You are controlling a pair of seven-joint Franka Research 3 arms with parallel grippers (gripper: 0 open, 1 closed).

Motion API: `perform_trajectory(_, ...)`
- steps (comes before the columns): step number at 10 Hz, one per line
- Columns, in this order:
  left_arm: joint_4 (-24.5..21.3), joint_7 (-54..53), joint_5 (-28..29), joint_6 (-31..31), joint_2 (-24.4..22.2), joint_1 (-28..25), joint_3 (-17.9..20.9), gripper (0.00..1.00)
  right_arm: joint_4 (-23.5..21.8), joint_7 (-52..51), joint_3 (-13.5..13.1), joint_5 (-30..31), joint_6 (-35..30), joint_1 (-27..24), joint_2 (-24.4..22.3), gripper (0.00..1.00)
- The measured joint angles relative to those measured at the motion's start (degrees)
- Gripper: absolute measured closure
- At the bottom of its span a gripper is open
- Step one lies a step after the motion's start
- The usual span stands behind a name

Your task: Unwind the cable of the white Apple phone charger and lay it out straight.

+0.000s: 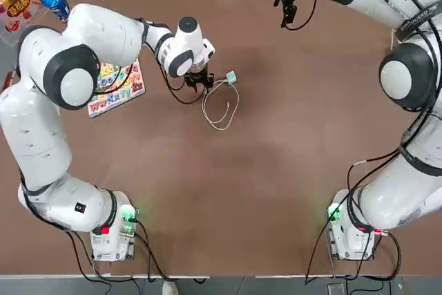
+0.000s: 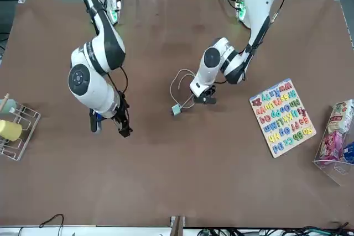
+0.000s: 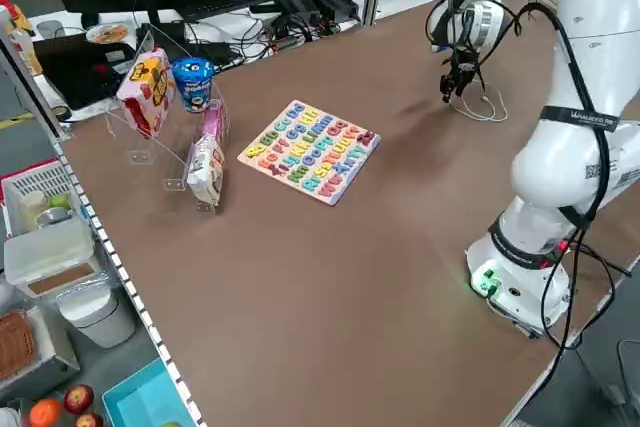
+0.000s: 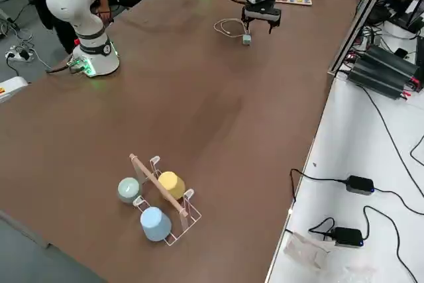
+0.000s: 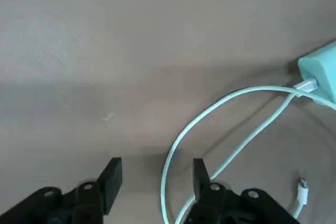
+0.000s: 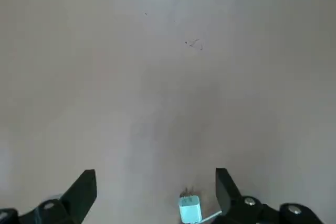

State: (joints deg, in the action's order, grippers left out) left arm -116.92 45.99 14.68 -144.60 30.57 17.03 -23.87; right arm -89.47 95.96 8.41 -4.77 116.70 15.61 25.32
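The white Apple phone charger (image 1: 231, 77) lies on the brown table (image 1: 276, 170), with its cable (image 1: 222, 105) curling away from it in loose loops toward the robot's side. The left gripper (image 1: 199, 81) hangs low just beside the charger, over the near end of the loops. From overhead the arm's wrist hides the fingers; the left wrist view shows them: both black fingers (image 5: 111, 177) stand partly apart just above the table, a strand of the cable (image 5: 210, 129) running between them, not pinched. That view also shows the cable's tiny connector (image 5: 302, 187) lying free on the table, and the cord plugged into the charger (image 5: 320, 72).

The right gripper (image 1: 286, 5) hovers well apart, over the middle of the table, jaws spread wide and holding nothing; its wrist view catches the charger (image 6: 189, 209) from above, prongs up.

An alphabet puzzle board (image 1: 117, 88) lies on the robot's left, partly under the left arm. The front and right side views show a wire rack with cups (image 2: 14, 128).
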Motion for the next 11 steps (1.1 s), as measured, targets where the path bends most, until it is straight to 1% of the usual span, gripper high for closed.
perform_trajectory(3, 0.00, 0.01, 0.33, 0.03, 0.59, 0.87, -0.02, 0.39, 0.00, 0.00, 0.02, 0.82, 0.00, 0.03, 0.28, 0.00)
perform_trajectory(5, 0.01, 0.18, 2.07, 0.03, 1.14, 0.81, 0.04, 0.39, 0.00, -0.01, 0.07, 1.31, 0.00, 0.04, 0.30, 0.00)
perform_trajectory(7, 0.00, 0.18, 2.13, 0.03, 1.67, 0.85, 0.03, 0.39, 0.00, -0.52, 0.13, 2.02, -0.01, 0.11, 0.37, 0.00)
perform_trajectory(11, 0.00, 1.73, 2.22, 0.03, 1.74, 1.64, -0.07, 0.46, 0.00, -0.99, 0.27, 3.00, -0.01, 0.97, 0.45, 0.00)
